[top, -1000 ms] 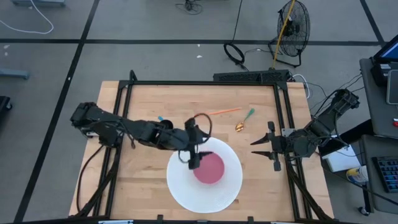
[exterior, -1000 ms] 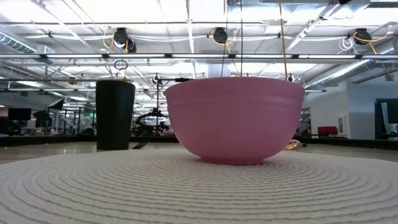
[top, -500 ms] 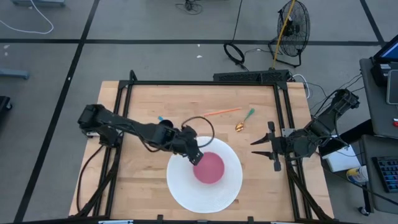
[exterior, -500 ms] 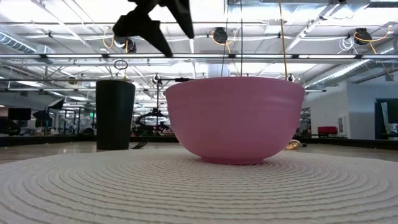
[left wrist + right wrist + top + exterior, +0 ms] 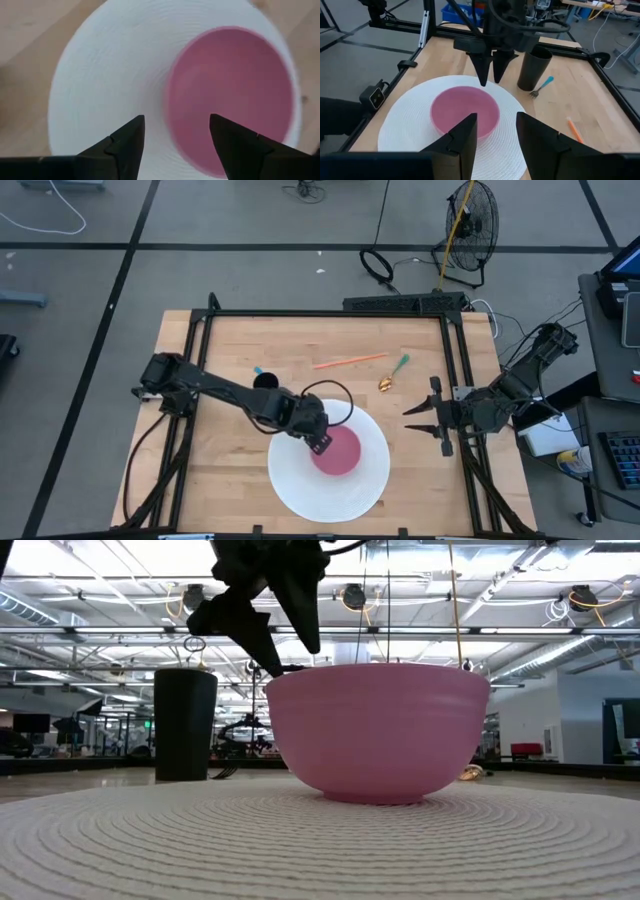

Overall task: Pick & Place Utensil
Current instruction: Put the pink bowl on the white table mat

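One pink bowl [image 5: 337, 450] on white mat [image 5: 300, 485], left tool [image 5: 318, 443] open above rim

A pink round bowl [image 5: 378, 730] is seen on a white ribbed mat [image 5: 300, 845]; the left gripper [image 5: 278, 635], fingers apart, is poised above the bowl's rim; a black cylindrical cup [image 5: 185, 724] is set behind.

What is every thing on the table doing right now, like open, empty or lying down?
Left gripper: open, empty, above the bowl's rim.
Right gripper: open, empty, waiting at the table's right side.
Pink bowl: upright, empty, on the white mat.
Black cup: upright.
Fork: lying flat beside the cup.
Gold spoon: lying flat.
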Motion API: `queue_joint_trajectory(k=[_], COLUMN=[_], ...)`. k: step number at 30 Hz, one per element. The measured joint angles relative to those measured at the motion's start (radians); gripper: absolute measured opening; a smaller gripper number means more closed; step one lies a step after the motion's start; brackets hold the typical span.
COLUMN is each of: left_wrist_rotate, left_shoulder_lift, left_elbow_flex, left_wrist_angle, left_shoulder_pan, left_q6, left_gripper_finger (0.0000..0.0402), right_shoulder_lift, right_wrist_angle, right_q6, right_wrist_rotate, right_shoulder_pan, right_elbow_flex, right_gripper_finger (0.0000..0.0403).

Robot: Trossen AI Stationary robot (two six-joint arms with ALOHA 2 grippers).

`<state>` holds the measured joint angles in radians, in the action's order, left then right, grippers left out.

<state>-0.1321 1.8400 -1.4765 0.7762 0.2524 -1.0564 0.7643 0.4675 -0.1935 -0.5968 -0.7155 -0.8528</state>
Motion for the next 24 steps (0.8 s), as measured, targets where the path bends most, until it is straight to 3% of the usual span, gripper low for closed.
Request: queue_joint_trajectory(k=[8,14,24], left_wrist_rotate=[0.005,0.064,0.073], left_shoulder_lift=[0.044,0.085,0.08], left_elbow_flex=[0.001,0.001,0.0], left_wrist_angle=[0.004,-0.031,-0.029], left_shoulder_pan=[0.012,0.012,0.012], left_q6=[-0.001,0.026,0.029], left_gripper_finger=[0.023,0.023,0.023], right_shoulder_lift=[0.0,0.001,0.003], right_wrist_angle=[0.0,0.002,0.001], right_q6=[-0.002,-0.003,-0.003], right_wrist_rotate=[0.0,0.0,0.0], right_shoulder_pan=[0.0,0.0,0.0], right_elbow_flex=[0.0,0.0,0.0], right_gripper_finger=[0.013,0.013,0.013])
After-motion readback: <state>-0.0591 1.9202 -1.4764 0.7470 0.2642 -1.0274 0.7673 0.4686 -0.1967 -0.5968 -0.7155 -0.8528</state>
